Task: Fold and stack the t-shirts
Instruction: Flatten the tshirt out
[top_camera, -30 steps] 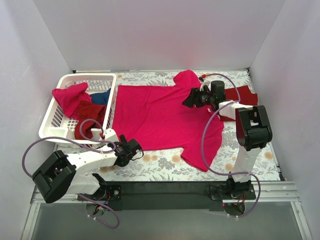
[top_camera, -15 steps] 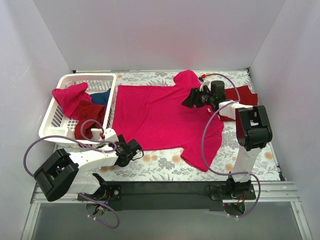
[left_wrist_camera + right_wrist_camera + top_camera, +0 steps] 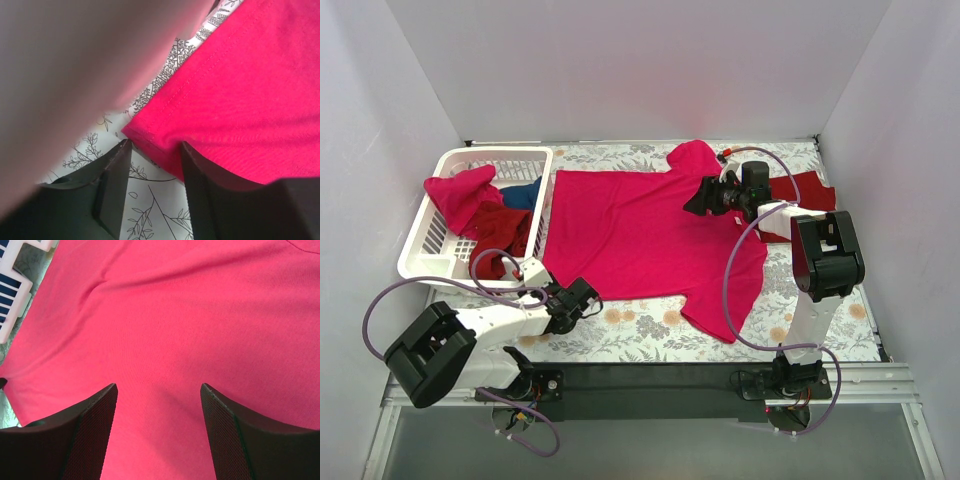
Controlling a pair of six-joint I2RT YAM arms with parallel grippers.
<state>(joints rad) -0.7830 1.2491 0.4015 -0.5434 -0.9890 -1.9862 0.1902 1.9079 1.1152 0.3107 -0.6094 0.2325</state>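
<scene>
Now my L claw [image 3: 154, 172] sits a touch lower & nearer the hem than 1 s ago. Fingers are apart, astride the corner of the pink t-shirt [image 3: 640, 230] at its 7 o'clock, not pinched yet. R claw [image 3: 157, 432] hasn't budged: part open, just above the cloth near 2 o'clock. Shirt lies spread flat, w/ basket [image 3: 498, 153] at 9 and maroon t-shirt [image 3: 810, 188] at 3. So corner's lined up; grab is prob. next, then the fold.

pink-red t-shirt [image 3: 630, 230], floral tablecloth [image 3: 660, 335], white basket [image 3: 495, 153]
</scene>
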